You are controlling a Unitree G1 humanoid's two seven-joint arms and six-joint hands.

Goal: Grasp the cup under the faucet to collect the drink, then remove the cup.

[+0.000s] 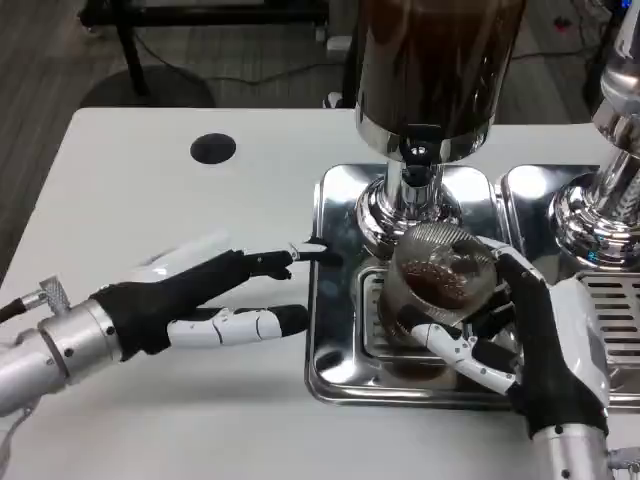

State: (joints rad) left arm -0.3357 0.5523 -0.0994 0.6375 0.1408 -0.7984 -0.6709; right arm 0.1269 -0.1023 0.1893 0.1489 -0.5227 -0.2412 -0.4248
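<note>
Cup [437, 285] of dark drink gripped by right hand [535, 345] under faucet [416, 170], left hand [205, 295] spread over counter [150, 200], nothing held.

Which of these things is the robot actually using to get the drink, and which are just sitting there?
In use: cup, drink dispenser with faucet, metal tray, right robot hand.

Just there: left robot hand, black disc, second dispenser.

White table [150, 200] with a black round hole [213, 149], grey wood-grain floor [40, 60], black cables [250, 75]
</note>
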